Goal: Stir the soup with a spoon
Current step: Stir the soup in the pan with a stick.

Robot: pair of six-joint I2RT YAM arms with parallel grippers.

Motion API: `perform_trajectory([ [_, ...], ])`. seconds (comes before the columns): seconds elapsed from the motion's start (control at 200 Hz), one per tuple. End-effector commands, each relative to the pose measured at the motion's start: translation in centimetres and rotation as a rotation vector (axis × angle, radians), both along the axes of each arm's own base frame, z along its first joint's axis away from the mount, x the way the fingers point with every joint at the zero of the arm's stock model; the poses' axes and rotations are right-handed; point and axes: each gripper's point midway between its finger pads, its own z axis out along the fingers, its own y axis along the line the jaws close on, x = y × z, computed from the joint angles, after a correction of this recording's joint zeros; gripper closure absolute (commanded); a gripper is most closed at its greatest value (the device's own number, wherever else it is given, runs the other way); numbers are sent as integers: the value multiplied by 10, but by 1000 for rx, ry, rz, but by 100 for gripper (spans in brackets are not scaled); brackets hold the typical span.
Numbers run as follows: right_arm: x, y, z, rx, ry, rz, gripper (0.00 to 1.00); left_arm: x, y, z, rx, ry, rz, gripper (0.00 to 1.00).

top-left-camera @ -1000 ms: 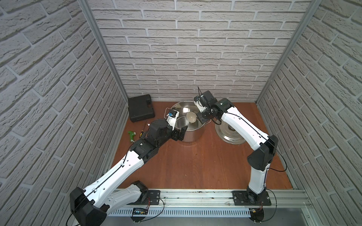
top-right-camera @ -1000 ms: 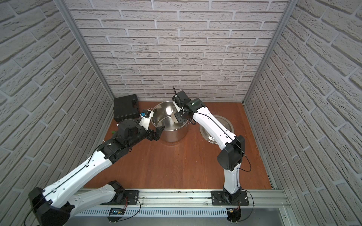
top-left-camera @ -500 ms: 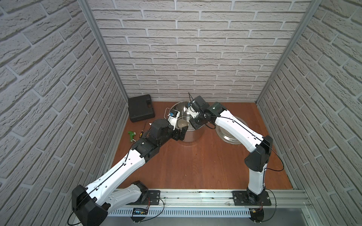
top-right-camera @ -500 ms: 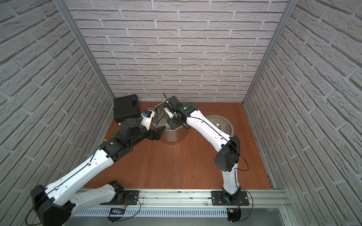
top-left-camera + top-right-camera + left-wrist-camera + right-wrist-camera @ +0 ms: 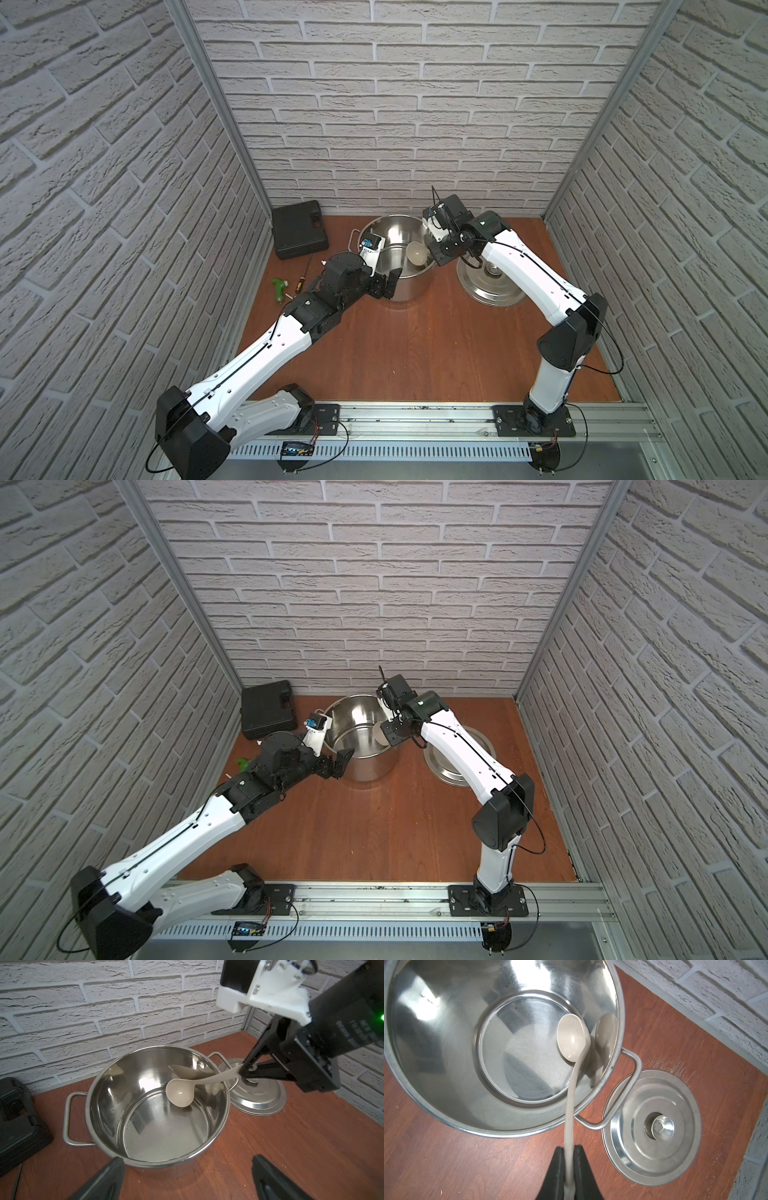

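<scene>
Right gripper (image 5: 569,1152) is clamped on the handle of the spoon (image 5: 572,1039), its bowl hung inside the pot (image 5: 409,286) at 3 o'clock in a top view; stirring is judged in hand, a circular sweep being called for

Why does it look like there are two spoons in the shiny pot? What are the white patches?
Right wrist view: the polished pot mirrors the one spoon, making a darker twin beside it; the white patches are glare on the steel. Left wrist view: the same twin shows behind the spoon, with bright streaks on the wall.
</scene>
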Motion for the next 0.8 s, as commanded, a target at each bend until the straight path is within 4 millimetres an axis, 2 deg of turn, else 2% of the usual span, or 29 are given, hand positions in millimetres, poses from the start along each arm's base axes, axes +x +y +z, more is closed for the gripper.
perform_trajectory([
  [0.0, 16, 20, 17, 60, -58, 33, 97, 5, -6, 22, -41, -59, 1, 2],
  [0.245, 15, 55, 24, 118, -51, 103, 97, 6, -6, 23, -37, -61, 5, 2],
  [0.43, -7, 75, 22, 138, -18, 174, 97, 6, -6, 23, -37, -62, 2, 2],
  [0.52, -16, 73, 21, 130, -13, 177, 97, 7, -7, 22, -38, -61, 2, 2],
  [0.795, -31, 46, 22, 89, -40, 132, 97, 7, -9, 21, -41, -57, -8, 2],
])
